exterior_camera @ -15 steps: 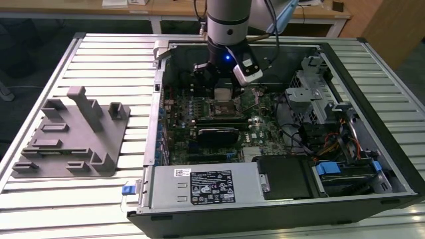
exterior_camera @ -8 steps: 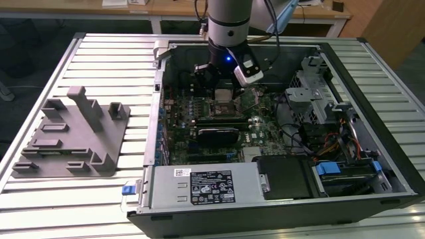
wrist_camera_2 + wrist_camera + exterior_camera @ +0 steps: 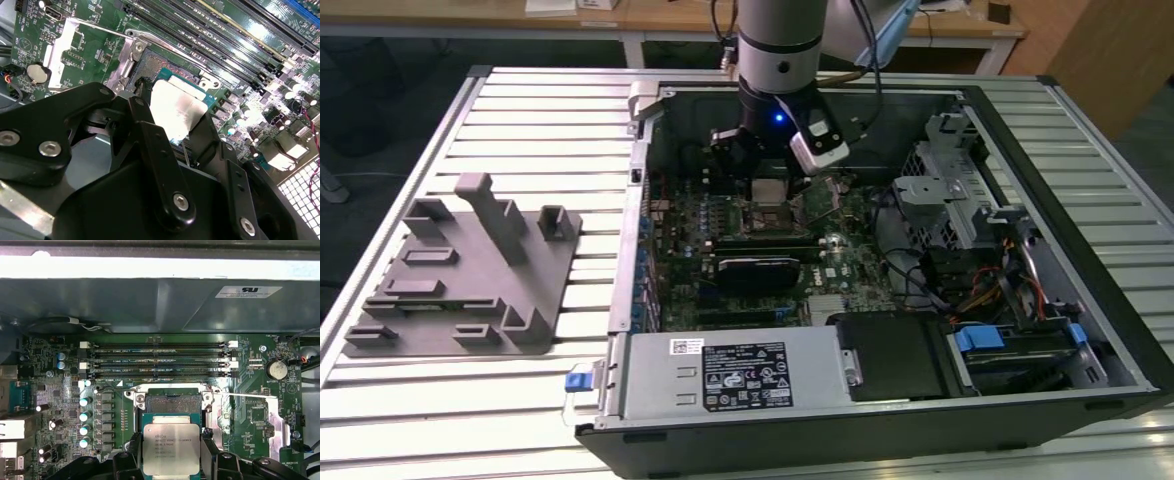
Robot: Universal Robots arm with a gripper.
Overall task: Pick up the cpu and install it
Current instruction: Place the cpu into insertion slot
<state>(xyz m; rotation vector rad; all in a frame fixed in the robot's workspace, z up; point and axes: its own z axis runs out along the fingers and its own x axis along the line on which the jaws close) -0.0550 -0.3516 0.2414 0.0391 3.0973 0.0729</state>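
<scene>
Black fingers [image 3: 205,137] clamp the cpu [image 3: 177,107] at the socket [image 3: 150,65]

In both wrist views the gripper [image 3: 171,452] grasps the cpu by two opposite edges, silvery lid up and level. The chip hangs just above the green motherboard [image 3: 250,415], partly over the open socket and not yet seated in it. Memory slots [image 3: 157,360] run just beyond the socket. In the exterior view the arm [image 3: 781,40] reaches down into the open computer case [image 3: 854,440], and a grey fixture [image 3: 467,270] lies on the slatted table [image 3: 400,420] at the exterior view's left
</scene>
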